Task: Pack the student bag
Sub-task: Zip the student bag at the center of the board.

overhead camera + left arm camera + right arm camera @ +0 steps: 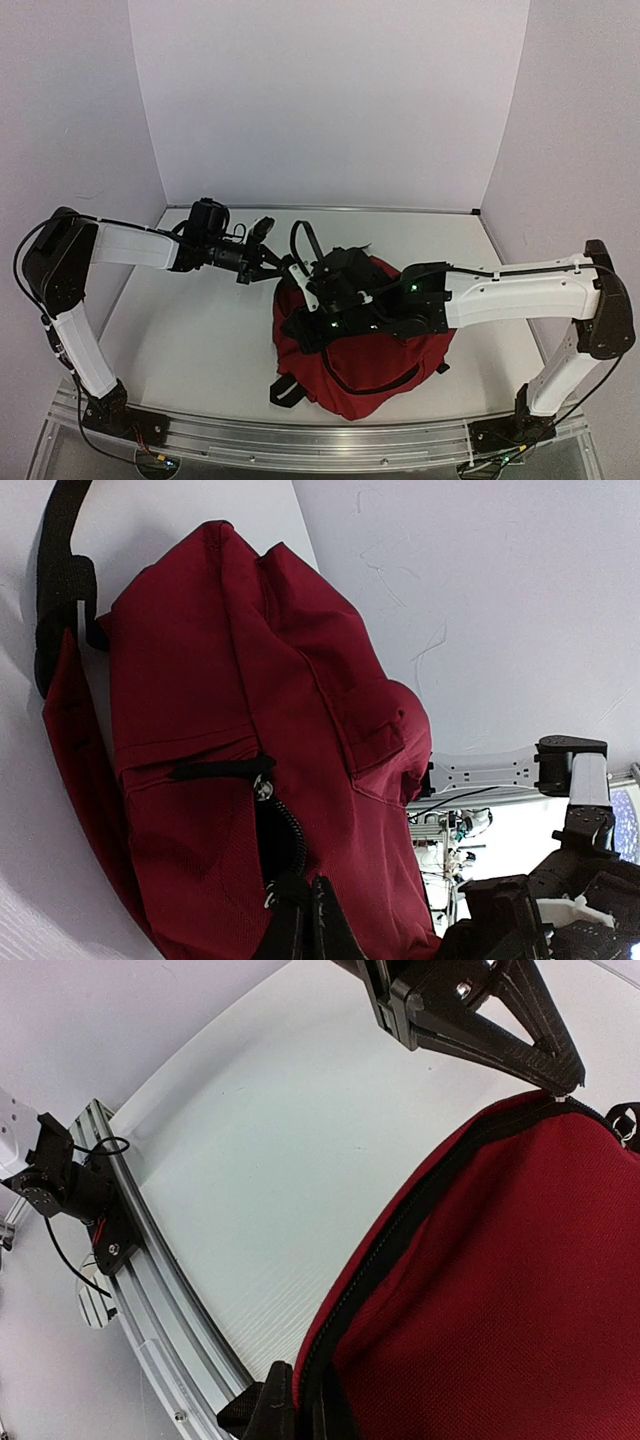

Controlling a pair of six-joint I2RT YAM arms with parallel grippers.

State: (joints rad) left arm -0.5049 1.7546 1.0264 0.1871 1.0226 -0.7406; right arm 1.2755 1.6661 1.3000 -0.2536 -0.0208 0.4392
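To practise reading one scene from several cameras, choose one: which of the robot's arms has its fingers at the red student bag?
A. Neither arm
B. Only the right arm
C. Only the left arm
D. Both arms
D: the left arm's fingers meet the zipper seam of the student bag, and the right arm's fingers are closed on that seam further along.

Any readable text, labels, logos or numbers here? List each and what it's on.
None readable.
On the student bag: plain red fabric, no logo or tag showing.
On the left arm and right arm: no legible marks.
The background clutter in the left wrist view: too blurred to read.
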